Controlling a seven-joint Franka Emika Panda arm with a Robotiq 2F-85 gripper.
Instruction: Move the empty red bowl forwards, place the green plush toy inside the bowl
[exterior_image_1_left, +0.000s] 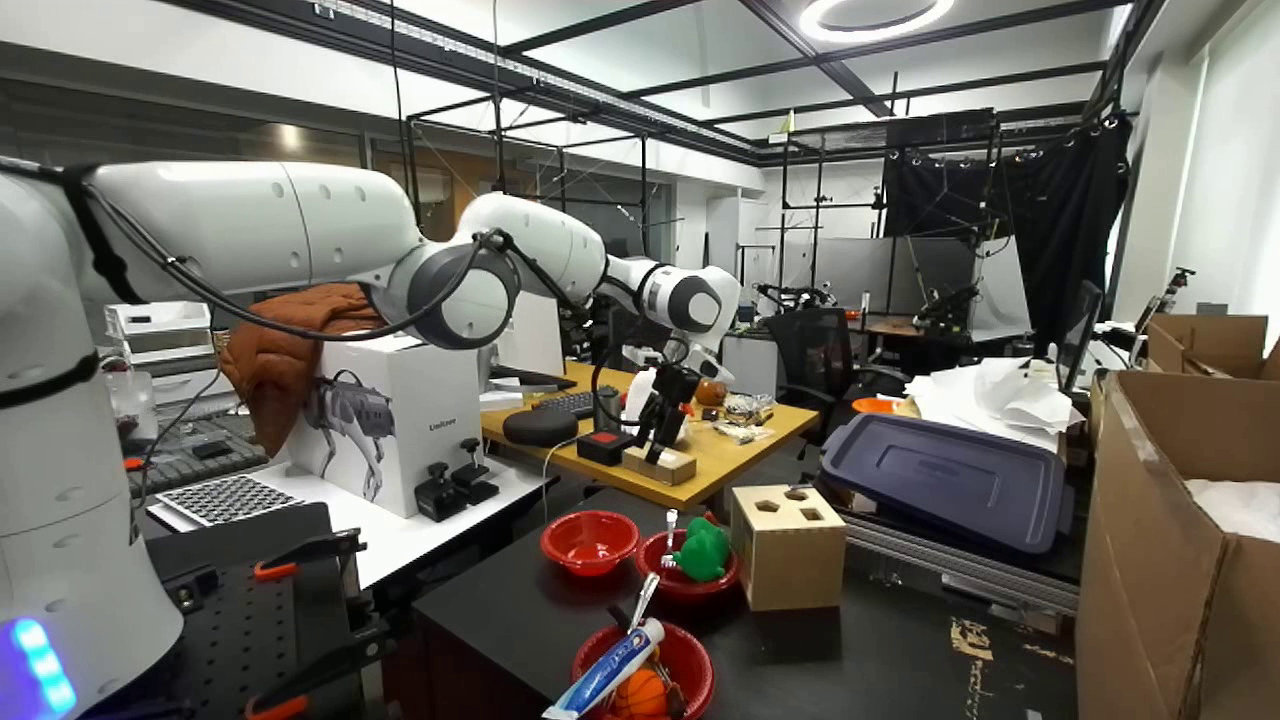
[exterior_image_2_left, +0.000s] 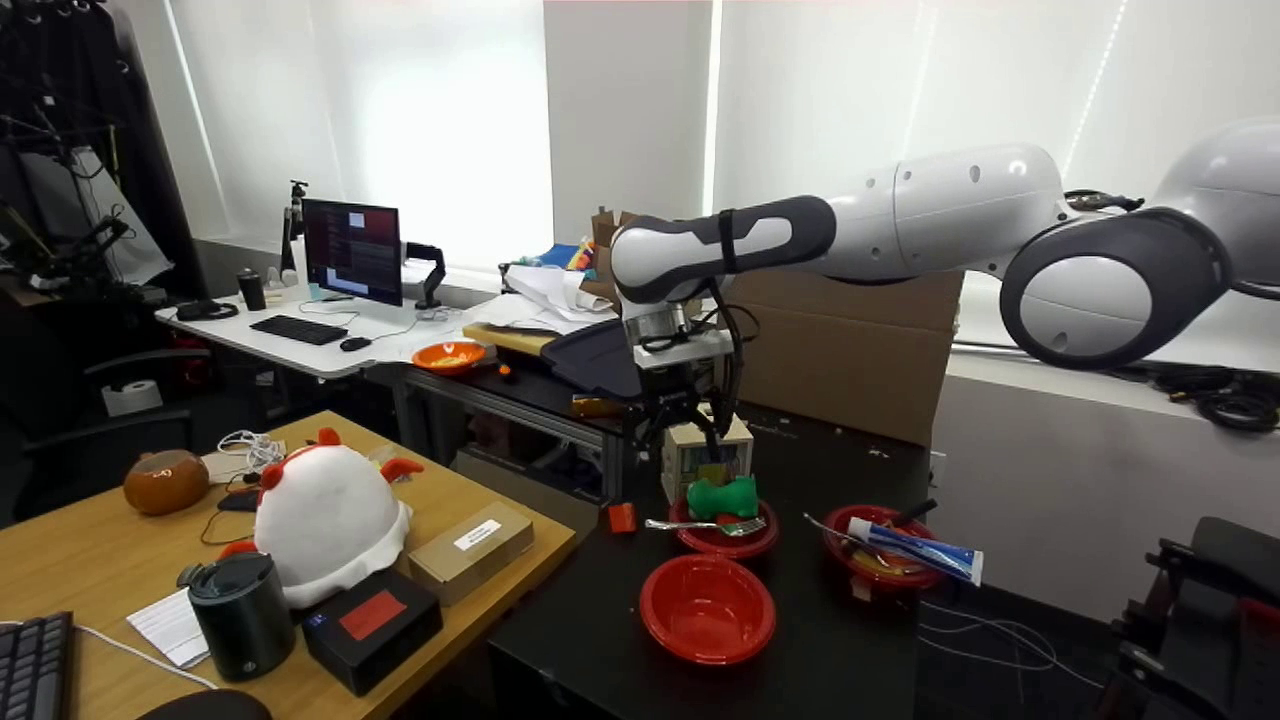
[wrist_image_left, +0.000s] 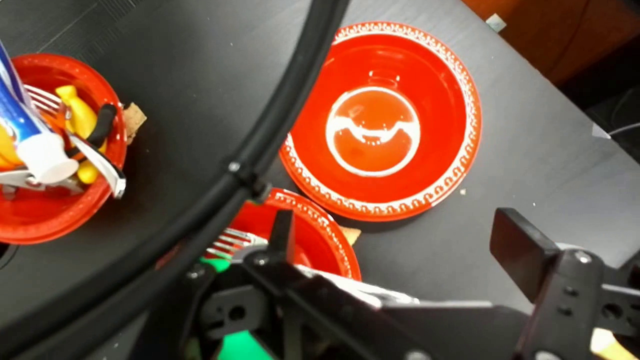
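Note:
The empty red bowl (exterior_image_1_left: 590, 545) (exterior_image_2_left: 708, 610) (wrist_image_left: 380, 135) stands upright on the black table near its edge, nothing in it. Right beside it is a second red bowl (exterior_image_1_left: 672, 592) (exterior_image_2_left: 712, 546) (wrist_image_left: 320, 230), which holds the green plush toy (exterior_image_1_left: 703, 552) (exterior_image_2_left: 722, 498) (wrist_image_left: 241, 346) and a fork (exterior_image_2_left: 740, 526). My gripper (wrist_image_left: 402, 244) (exterior_image_2_left: 680, 435) hangs above the table, its fingers wide apart with nothing between them. In the wrist view the left finger covers part of the toy's bowl, and the gripper body hides most of the toy.
A wooden shape box (exterior_image_1_left: 788, 555) stands close behind the toy's bowl. Another red bowl (exterior_image_1_left: 695, 655) (exterior_image_2_left: 870, 585) holds a toothpaste tube (exterior_image_1_left: 612, 668) and assorted items. A small red block (exterior_image_2_left: 621, 517) lies by the table edge. A large cardboard box (exterior_image_2_left: 840, 350) rises behind.

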